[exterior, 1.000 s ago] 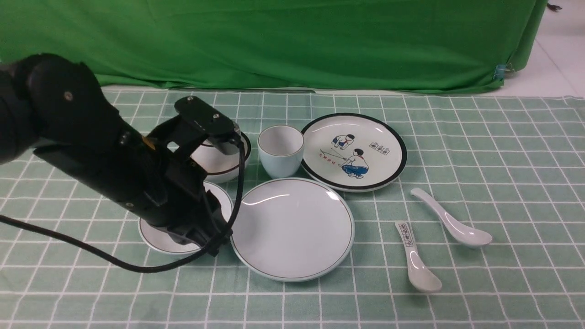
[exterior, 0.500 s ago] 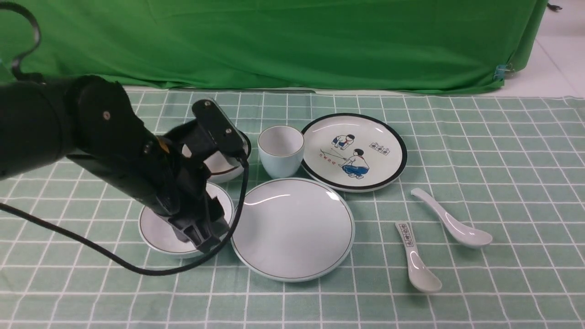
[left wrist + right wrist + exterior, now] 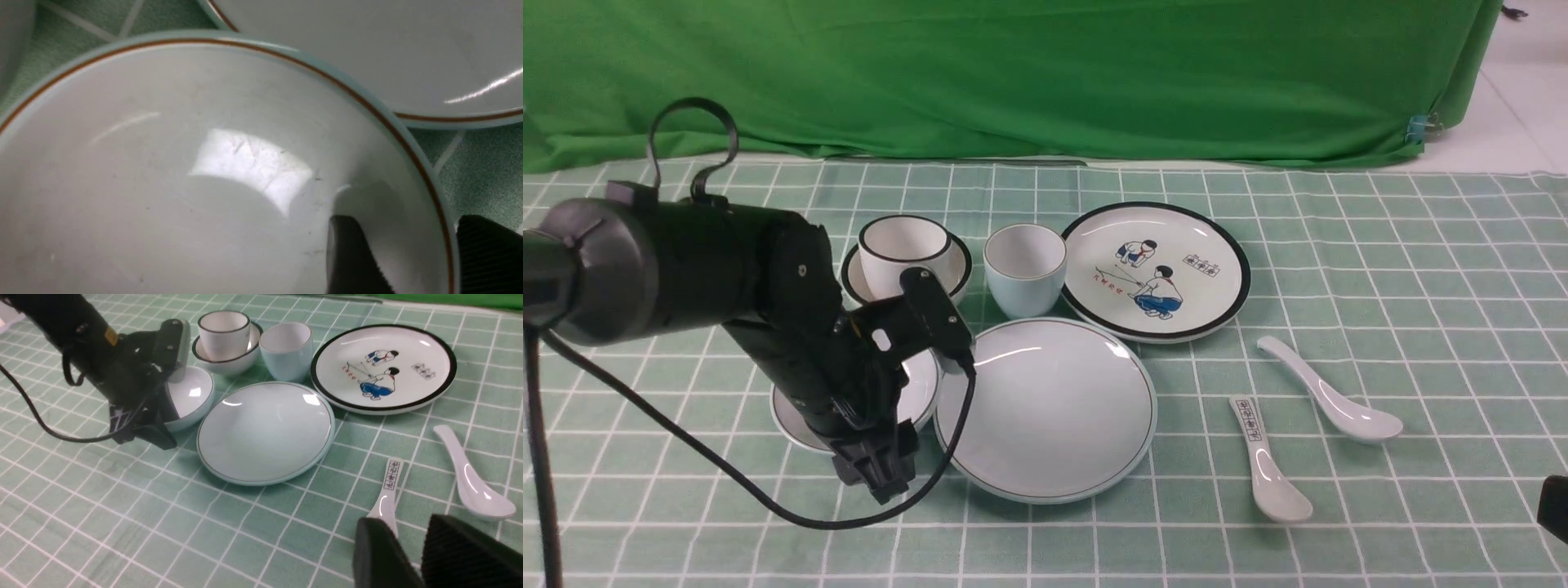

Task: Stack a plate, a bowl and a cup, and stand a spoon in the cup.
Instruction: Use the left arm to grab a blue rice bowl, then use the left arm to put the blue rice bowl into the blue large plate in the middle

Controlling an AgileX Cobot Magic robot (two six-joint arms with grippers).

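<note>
**Left gripper** [image 3: 880,480] at the bowl [image 3: 163,183], which sits on the cloth just beside the plate [image 3: 1045,408]. Your fingers [image 3: 351,261] stand apart, one inside the near rim and one outside. Closing them would likely pinch the wall for lifting onto the plate.

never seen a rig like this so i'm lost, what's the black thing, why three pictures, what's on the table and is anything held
It is a robot with two black arms, each ending in a two-finger gripper. The wide picture looks forward from between the arms; the other two come from wrist cameras. On the cloth lie a plate, a bowl, a cup, a picture plate, a black-rimmed cup inside a black-rimmed bowl, a plain spoon and a printed spoon. The left gripper is open, one finger either side of the bowl's rim. The right gripper, near the spoons, holds nothing.
</note>
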